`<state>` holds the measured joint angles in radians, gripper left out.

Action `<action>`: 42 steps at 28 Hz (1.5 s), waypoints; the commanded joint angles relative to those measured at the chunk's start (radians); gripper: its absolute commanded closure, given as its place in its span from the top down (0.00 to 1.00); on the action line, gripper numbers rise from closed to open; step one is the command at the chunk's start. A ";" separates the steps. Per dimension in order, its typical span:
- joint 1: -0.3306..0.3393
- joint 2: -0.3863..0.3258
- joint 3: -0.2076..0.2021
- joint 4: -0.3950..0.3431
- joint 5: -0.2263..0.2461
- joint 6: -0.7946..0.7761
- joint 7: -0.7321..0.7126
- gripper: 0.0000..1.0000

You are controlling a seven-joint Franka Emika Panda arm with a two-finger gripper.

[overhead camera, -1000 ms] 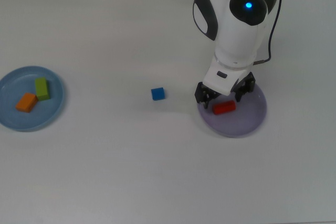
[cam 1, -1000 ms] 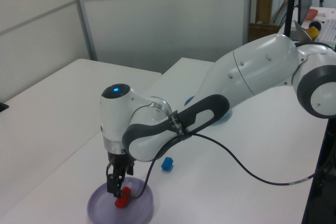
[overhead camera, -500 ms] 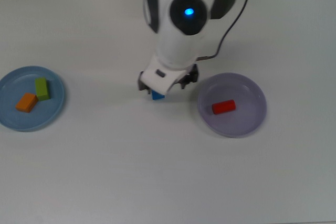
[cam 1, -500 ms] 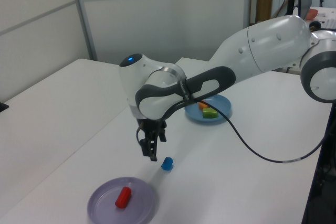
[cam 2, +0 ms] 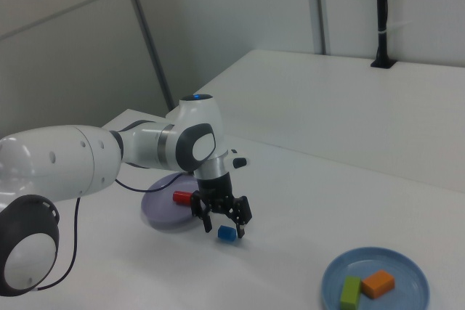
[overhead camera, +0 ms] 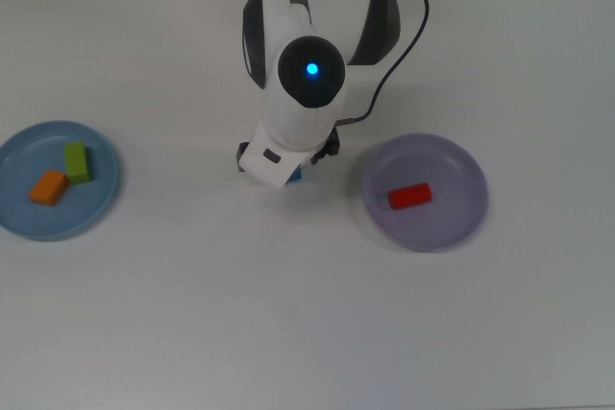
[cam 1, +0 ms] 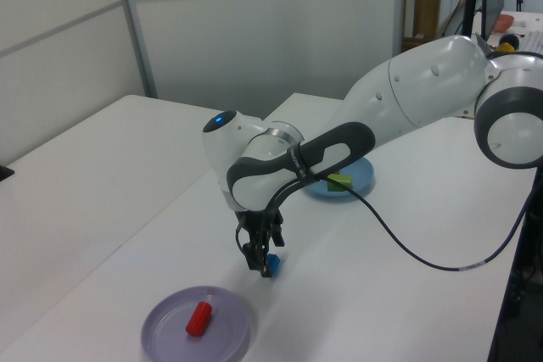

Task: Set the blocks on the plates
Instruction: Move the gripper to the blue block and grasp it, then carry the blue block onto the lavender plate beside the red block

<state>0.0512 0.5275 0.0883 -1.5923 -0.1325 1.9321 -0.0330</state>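
Observation:
The blue block [cam 2: 227,234] lies on the white table between the two plates. My gripper [cam 2: 222,226] is open, low over it, with one finger on each side; in the left view the gripper [cam 1: 262,261] hangs right at the blue block [cam 1: 273,263]. In the top view my wrist hides all but a sliver of the blue block [overhead camera: 294,176]. The red block [overhead camera: 410,196] lies on the lavender plate [overhead camera: 437,229]. The orange block [overhead camera: 48,187] and green block [overhead camera: 78,162] lie on the light blue plate [overhead camera: 60,226].
My arm reaches in from the top view's upper edge, with a black cable [overhead camera: 399,36] looping beside it. In the right view the lavender plate [cam 2: 155,212] sits just behind my gripper and the light blue plate [cam 2: 396,263] lies at the lower right.
My gripper left the red block on the lavender plate, moved to the top view's left to the blue block, and has come down over it.

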 commanded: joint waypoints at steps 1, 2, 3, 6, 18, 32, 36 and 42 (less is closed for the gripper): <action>0.010 -0.003 -0.007 -0.029 -0.018 0.044 -0.005 0.67; 0.009 -0.003 -0.007 -0.029 -0.018 0.050 -0.005 0.56; 0.006 -0.001 -0.007 -0.029 -0.018 0.054 -0.005 0.48; -0.004 -0.003 -0.007 -0.026 -0.018 0.056 -0.010 0.18; 0.004 -0.096 0.004 -0.018 0.001 0.042 -0.028 0.00; 0.191 -0.077 0.016 -0.014 0.008 0.062 0.080 0.00; 0.233 -0.057 0.016 -0.014 0.001 0.116 0.129 0.00; 0.254 -0.029 0.015 -0.014 -0.019 0.165 0.177 0.03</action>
<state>0.2922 0.4909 0.1150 -1.5905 -0.1296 2.0500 0.1046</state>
